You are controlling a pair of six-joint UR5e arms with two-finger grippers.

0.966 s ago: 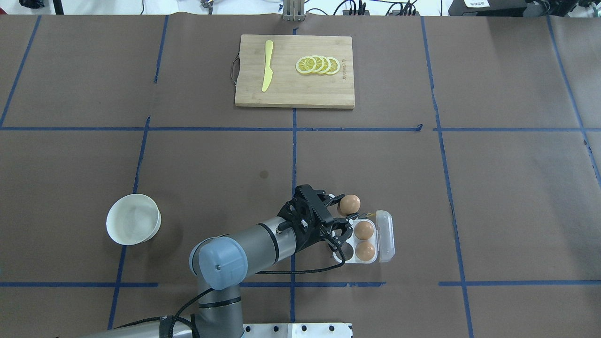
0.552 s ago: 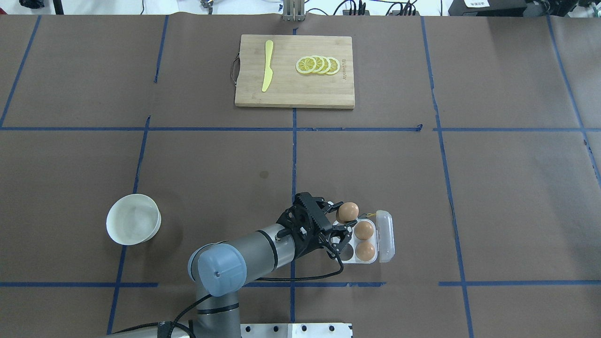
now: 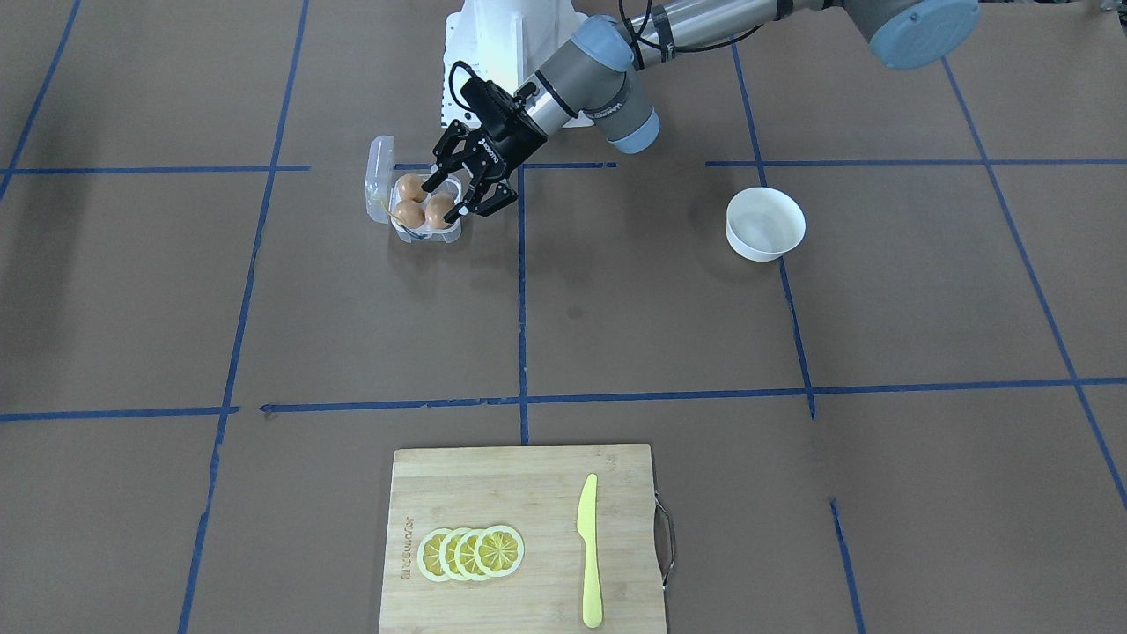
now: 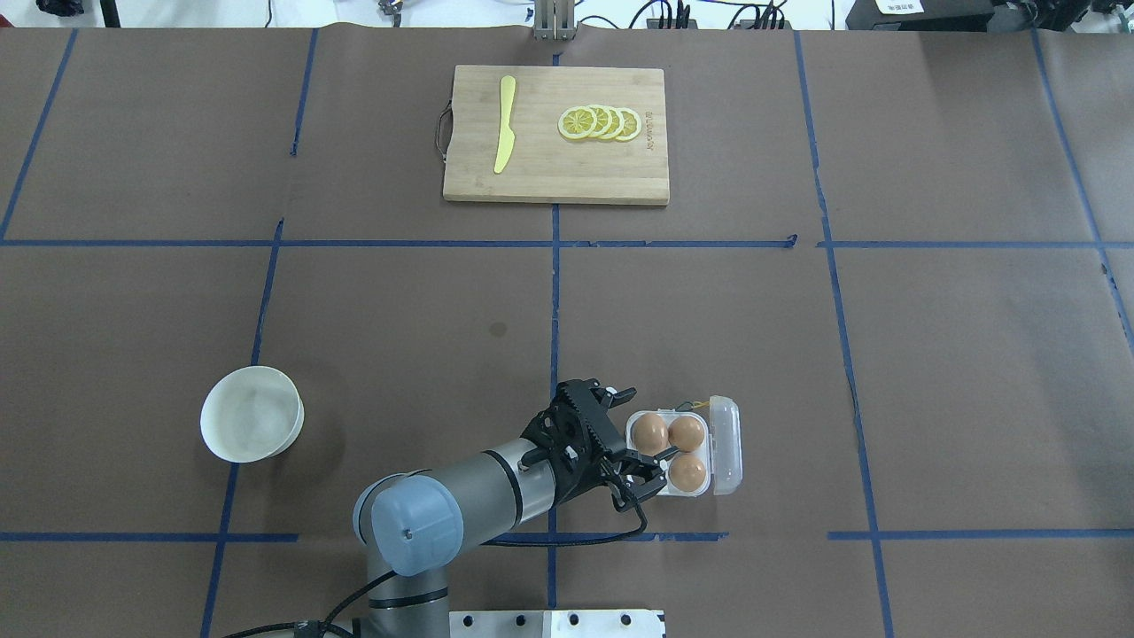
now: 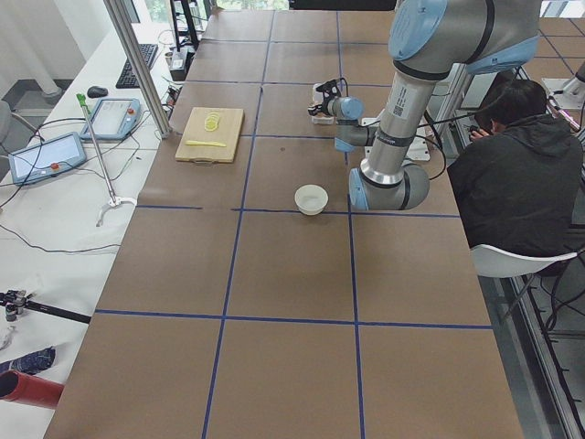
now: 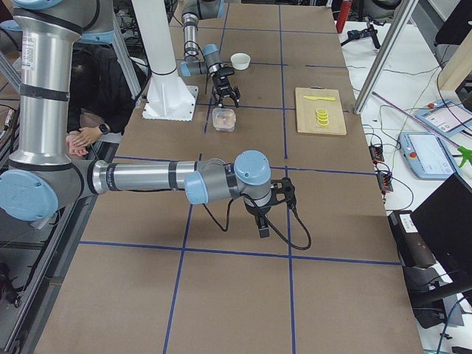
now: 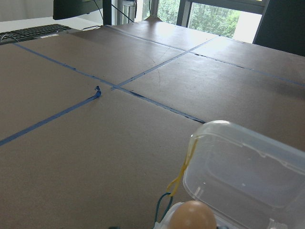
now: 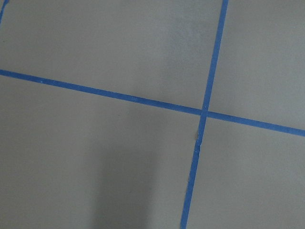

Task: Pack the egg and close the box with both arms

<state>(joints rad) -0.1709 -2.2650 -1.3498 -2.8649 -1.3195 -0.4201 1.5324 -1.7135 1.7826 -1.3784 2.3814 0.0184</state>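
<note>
White bowl (image 4: 252, 415) stands well left on the tabletop (image 4: 797, 354); the left claw (image 4: 645, 436) is spread wide, fingers either side of the egg (image 4: 649, 431) and clear of it. The egg sits in the far-left cell of the box (image 4: 669, 454), beside two other eggs (image 4: 686, 433) (three in all), lid (image 4: 728, 445) hinged back at right. Right claw (image 6: 262, 230) shows in one side view only; fingers apart or together cannot be told.

Box (image 7: 248, 171): clear lid is raised upright; egg (image 7: 193, 217) is seen just before it; worktop (image 7: 95, 157) is crossed by blue tape (image 7: 47, 119).
</note>
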